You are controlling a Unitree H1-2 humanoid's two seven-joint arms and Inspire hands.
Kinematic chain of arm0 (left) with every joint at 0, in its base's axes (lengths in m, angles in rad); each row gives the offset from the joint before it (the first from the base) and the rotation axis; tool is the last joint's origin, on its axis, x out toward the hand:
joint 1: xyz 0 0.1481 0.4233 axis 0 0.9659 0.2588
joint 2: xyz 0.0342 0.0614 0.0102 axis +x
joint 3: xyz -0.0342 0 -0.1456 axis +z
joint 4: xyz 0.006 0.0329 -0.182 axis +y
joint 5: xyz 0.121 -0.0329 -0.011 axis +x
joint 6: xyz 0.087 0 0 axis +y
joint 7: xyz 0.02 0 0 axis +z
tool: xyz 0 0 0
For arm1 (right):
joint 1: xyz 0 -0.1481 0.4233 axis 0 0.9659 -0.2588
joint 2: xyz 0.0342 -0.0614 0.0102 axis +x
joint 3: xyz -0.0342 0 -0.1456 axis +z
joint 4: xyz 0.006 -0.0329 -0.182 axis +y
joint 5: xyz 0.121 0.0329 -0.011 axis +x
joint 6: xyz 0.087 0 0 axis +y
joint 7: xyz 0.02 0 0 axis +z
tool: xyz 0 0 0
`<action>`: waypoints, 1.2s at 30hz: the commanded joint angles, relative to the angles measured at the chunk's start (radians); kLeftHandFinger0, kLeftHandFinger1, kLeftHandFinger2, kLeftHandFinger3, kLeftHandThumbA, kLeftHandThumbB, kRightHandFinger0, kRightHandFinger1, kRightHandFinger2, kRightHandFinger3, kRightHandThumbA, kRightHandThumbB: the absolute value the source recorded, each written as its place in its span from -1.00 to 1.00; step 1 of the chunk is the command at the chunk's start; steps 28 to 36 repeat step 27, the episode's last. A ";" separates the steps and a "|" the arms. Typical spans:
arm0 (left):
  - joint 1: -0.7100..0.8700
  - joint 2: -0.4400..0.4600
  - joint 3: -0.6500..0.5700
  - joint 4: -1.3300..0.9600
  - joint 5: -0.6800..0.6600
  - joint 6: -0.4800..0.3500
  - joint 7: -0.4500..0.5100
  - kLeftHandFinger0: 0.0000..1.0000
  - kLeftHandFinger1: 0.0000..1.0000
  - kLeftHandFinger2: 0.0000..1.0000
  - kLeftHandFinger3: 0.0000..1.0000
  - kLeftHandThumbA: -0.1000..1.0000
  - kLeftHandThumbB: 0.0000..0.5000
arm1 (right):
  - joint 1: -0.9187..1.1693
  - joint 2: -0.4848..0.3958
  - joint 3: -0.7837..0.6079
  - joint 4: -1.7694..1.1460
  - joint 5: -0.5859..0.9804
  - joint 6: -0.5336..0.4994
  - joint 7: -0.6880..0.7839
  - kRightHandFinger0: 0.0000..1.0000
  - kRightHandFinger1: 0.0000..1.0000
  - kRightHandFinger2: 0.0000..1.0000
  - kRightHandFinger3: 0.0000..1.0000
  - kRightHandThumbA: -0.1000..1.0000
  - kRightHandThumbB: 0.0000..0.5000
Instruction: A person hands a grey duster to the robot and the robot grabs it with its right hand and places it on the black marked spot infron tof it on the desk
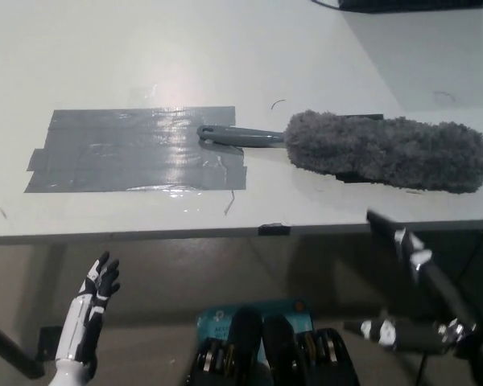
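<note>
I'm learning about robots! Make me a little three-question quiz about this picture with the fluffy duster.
1. True or false: the grey duster lies on the desk with no hand touching it.
2. Which part of the duster reaches the dark taped patch? A) the fluffy head B) the tip of the handle C) no part
3. Fill in: the white left hand is below the desk's front edge, and the black right hand is ____ the desk's front edge too.

Key: 1 true. 2 B; the fluffy head lies to the right of the patch. 3 below; its fingers are spread and hold nothing.
</note>
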 commanded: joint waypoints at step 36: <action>0.107 0.025 -0.020 -0.060 -0.050 -0.100 -0.041 1.00 1.00 1.00 1.00 0.92 -0.35 | 0.028 0.099 -0.027 0.437 0.186 -0.405 -0.226 1.00 1.00 1.00 1.00 1.00 -0.57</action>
